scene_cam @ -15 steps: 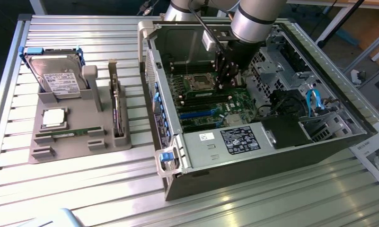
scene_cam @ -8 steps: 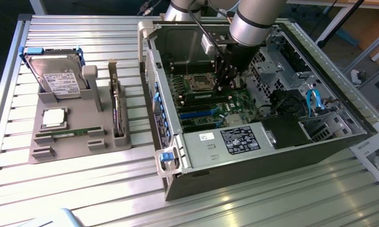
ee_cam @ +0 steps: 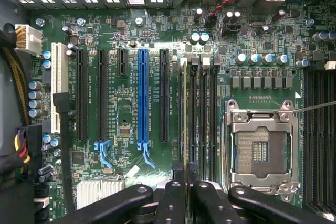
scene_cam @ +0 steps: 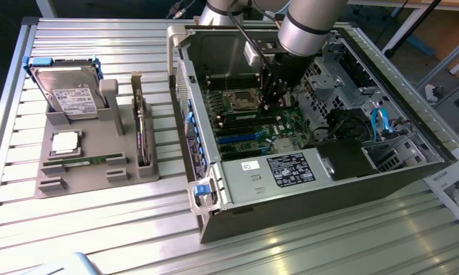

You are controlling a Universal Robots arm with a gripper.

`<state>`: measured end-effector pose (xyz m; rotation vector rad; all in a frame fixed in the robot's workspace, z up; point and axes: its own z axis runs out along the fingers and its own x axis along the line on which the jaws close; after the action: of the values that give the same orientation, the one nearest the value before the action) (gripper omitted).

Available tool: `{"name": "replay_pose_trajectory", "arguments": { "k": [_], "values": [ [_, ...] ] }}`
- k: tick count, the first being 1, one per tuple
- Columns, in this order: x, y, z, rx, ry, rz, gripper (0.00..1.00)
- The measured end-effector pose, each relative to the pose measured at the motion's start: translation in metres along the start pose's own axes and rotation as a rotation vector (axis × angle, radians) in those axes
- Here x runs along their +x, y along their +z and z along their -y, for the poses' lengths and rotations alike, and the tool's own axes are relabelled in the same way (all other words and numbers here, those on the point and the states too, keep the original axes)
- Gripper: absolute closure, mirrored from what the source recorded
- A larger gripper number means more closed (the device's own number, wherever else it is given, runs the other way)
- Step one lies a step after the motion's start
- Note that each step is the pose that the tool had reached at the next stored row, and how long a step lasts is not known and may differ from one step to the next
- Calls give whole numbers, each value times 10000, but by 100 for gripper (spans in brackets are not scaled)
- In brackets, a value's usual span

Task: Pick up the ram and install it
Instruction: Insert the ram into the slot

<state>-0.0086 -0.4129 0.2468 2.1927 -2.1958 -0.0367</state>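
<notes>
My gripper (scene_cam: 274, 102) reaches down into the open computer case (scene_cam: 237, 200), just above the green motherboard (scene_cam: 254, 127). In the wrist view its black fingers (ee_cam: 173, 203) meet at the gripper (ee_cam: 186, 188). A thin strip seen edge-on, the ram (ee_cam: 183, 119), runs out from between them. It lies in line with the memory slot nearest the long black expansion slots. Beside it are further black memory slots (ee_cam: 202, 119) and the open silver processor socket (ee_cam: 261, 148). Whether the ram touches the slot I cannot tell.
On the exterior view's left, a grey holder (scene_cam: 91, 179) carries a silver hard drive (scene_cam: 70, 91), a square silver processor chip (scene_cam: 65, 142), another green strip (scene_cam: 84, 162) and an upright card (scene_cam: 141, 137). Case walls, a drive cage (scene_cam: 382, 149) and cables (scene_cam: 378, 123) hem the gripper in.
</notes>
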Motion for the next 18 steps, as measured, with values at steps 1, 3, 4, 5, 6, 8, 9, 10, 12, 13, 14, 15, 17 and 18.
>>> {"name": "replay_pose_trajectory", "arguments": {
  "k": [1, 3, 4, 5, 6, 8, 9, 10, 12, 13, 14, 15, 17, 18],
  "values": [
    [0, 1, 2, 0, 1, 0, 88],
    [0, 2, 6, 0, 0, 0, 88],
    [0, 2, 5, 0, 1, 0, 88],
    [0, 2, 6, 0, 1, 0, 88],
    [0, 2, 6, 0, 0, 0, 88],
    [-1, 16, 7, 3, 0, 4, 88],
    [0, 26, 7, 2, 0, 1, 88],
    [-1, 33, 7, 3, 0, 2, 88],
    [-1, 46, 8, 2, 0, 1, 88],
    [0, 50, 8, 2, 0, 0, 88],
    [0, 51, 8, 1, 0, -3, 88],
    [-1, 52, 8, 3, 0, 0, 88],
    [-1, 57, 9, 6, 0, 0, 88],
    [-1, 57, 9, 6, 0, 1, 88]
  ]
}}
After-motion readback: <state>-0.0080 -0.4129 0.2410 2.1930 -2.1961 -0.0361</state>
